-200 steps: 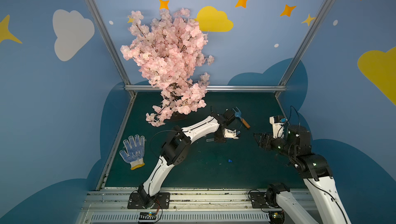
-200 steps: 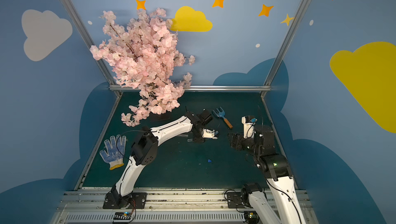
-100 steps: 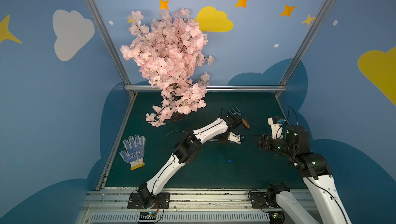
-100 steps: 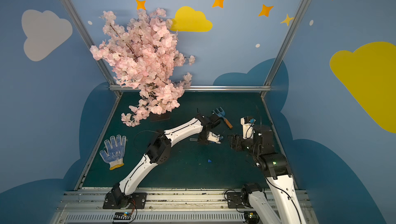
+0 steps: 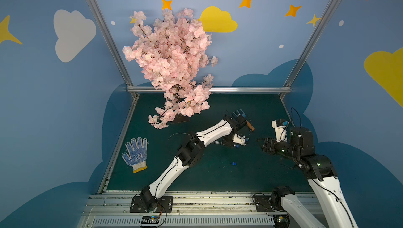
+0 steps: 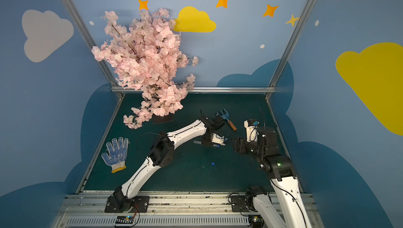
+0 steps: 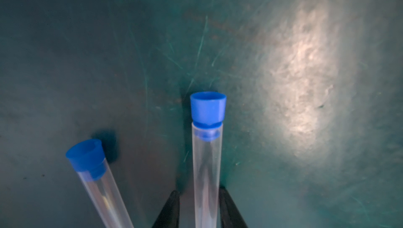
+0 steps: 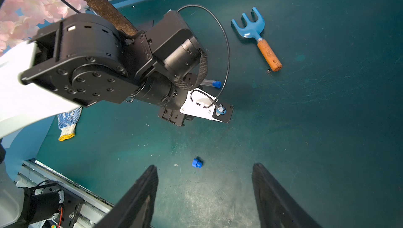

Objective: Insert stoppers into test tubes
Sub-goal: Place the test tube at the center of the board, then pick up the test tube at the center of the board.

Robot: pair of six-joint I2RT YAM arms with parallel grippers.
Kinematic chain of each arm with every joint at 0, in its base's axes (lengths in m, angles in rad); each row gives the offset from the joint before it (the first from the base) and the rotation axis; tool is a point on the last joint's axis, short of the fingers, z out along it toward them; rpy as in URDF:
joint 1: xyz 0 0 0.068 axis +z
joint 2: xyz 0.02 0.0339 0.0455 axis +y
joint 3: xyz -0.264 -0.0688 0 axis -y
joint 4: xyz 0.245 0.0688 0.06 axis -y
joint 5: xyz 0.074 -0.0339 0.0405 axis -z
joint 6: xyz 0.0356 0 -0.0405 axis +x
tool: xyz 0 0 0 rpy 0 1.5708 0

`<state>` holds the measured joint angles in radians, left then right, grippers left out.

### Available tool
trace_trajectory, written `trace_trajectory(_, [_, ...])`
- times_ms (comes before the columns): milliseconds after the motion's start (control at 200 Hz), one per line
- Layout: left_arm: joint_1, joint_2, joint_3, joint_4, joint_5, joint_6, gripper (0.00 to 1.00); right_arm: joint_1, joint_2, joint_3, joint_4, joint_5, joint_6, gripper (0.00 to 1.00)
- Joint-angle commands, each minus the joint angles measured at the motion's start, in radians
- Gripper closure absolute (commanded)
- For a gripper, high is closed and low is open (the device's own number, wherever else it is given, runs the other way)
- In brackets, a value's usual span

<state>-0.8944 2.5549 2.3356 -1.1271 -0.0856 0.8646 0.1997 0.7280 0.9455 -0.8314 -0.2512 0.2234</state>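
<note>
Mind: left gripper point(image 7: 199, 191) slack around the tube point(image 7: 207, 161); retreating could roll it. Your right gripper point(image 8: 205, 165) gapes empty.

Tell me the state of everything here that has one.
centre tube, stoppered
side tube, stoppered
loose stopper, on mat, not inserted
left gripper, slightly open around centre tube
right gripper, open, empty

A loose stopper point(image 5: 234, 163) lies on the mat point(image 5: 207, 179) before two tubes point(image 7: 207, 161), rake point(image 6: 226, 119) behind.
</note>
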Motion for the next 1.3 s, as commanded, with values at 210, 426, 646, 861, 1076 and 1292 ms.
trace_trajectory(210, [-0.019, -0.103, -0.067, 0.049, 0.087, 0.006, 0.50, -0.008, 0.001, 0.026, -0.026, -0.017, -0.013, 0.30])
trace_trajectory(426, [-0.026, -0.272, -0.231, 0.168, 0.095, -0.005, 0.44, -0.026, -0.004, 0.023, -0.042, -0.032, -0.009, 0.30])
trace_trajectory(646, [-0.025, -0.594, -0.658, 0.451, 0.057, -0.121, 0.46, -0.042, -0.015, -0.012, -0.034, -0.053, 0.000, 0.29])
trace_trajectory(861, [0.113, -0.783, -1.054, 0.605, 0.023, -0.078, 0.47, -0.043, -0.003, -0.071, 0.041, -0.116, 0.033, 0.29])
trace_trajectory(1076, [0.189, -0.780, -1.074, 0.645, 0.046, 0.039, 0.47, -0.046, 0.004, -0.096, 0.040, -0.118, 0.041, 0.29])
trace_trajectory(1292, [0.268, -0.702, -1.031, 0.637, 0.080, 0.158, 0.47, -0.048, 0.009, -0.115, 0.030, -0.138, 0.051, 0.29])
